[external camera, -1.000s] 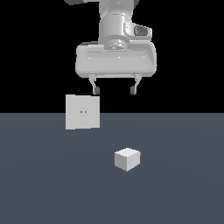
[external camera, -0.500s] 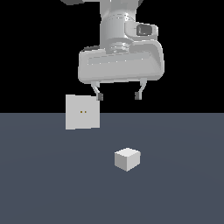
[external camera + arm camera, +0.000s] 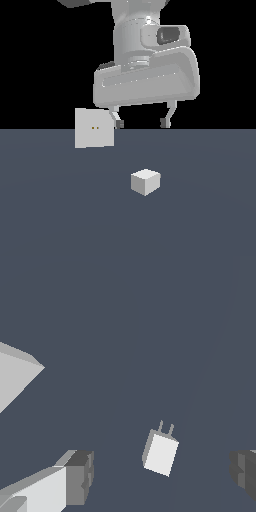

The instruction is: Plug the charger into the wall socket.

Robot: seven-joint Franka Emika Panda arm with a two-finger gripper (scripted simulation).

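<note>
Nothing is done yet: the claw hangs wide and empty above the charger, well apart from the wall socket.

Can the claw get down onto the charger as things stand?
Probably yes. The claw hangs open above the charger, nothing lies between them, and the wall socket stands off to the exterior view's left.

charger: matt off-white, smooth | wall socket: matt off-white, flat | hand: glossy light-grey shell | counter: matt slate
</note>
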